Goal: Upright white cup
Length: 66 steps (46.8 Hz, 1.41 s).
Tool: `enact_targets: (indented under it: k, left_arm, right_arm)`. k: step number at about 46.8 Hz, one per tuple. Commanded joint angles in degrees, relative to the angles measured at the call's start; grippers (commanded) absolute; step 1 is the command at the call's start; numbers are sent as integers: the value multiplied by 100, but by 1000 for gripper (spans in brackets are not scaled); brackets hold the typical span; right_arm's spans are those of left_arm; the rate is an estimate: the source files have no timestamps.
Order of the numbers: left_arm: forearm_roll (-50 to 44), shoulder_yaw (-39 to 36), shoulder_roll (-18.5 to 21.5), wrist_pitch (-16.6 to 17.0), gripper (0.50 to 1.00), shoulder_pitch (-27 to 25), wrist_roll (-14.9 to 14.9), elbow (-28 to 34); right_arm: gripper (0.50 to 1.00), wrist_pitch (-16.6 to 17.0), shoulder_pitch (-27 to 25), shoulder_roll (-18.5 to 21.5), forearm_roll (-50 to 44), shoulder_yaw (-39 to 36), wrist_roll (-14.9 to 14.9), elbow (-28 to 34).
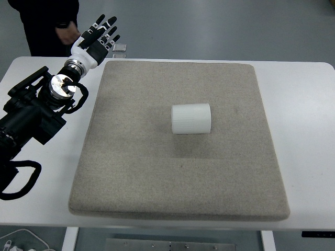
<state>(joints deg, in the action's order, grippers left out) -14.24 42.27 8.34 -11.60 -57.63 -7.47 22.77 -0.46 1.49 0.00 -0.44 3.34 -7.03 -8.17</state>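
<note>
A white ribbed cup (191,118) lies on its side near the middle of a grey felt mat (157,172), its axis running left to right. My left hand (100,36) is at the far left corner of the mat, raised over the table's back edge, fingers spread and holding nothing. It is well apart from the cup, up and to the left of it. My right arm does not show.
The mat covers most of the white table (306,115). A small clear object (120,49) lies at the table's back edge beside my left hand. A person in dark clothes (49,23) stands at the top left. Cables (21,238) hang at the bottom left.
</note>
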Motion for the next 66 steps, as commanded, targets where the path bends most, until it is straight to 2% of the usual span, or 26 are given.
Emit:
enact_targets:
  k: [1,22,29,33,52,55,66]
  left_arm:
    - [0,0,1,9,996,-21,0,0]
    - [-9,9,141,-114,996,-205,0,-97]
    - [18,-44,159,-500,994,-231,0,-193]
    - [88,-53,159,-527,994,-258,0,-202]
    - [2038,-149,159,-615,994,-495,9,-88]
    - [2302,-149,168,-624,994,-530,9,34]
    - [3444,-228,545,-615,994,-636,123,1256]
  right_arm:
    - [930,2,0,0,0,0,0,0]
    - [930,2,0,0,0,0,0,0]
    - [930,2,0,0,0,0,0,0]
    - [930,2,0,0,0,0,0,0]
    - [930,2,0,0,0,0,0,0]
    - [930,-7,0,0,0,0,0,0]
    - [930,2,0,0,0,0,0,0]
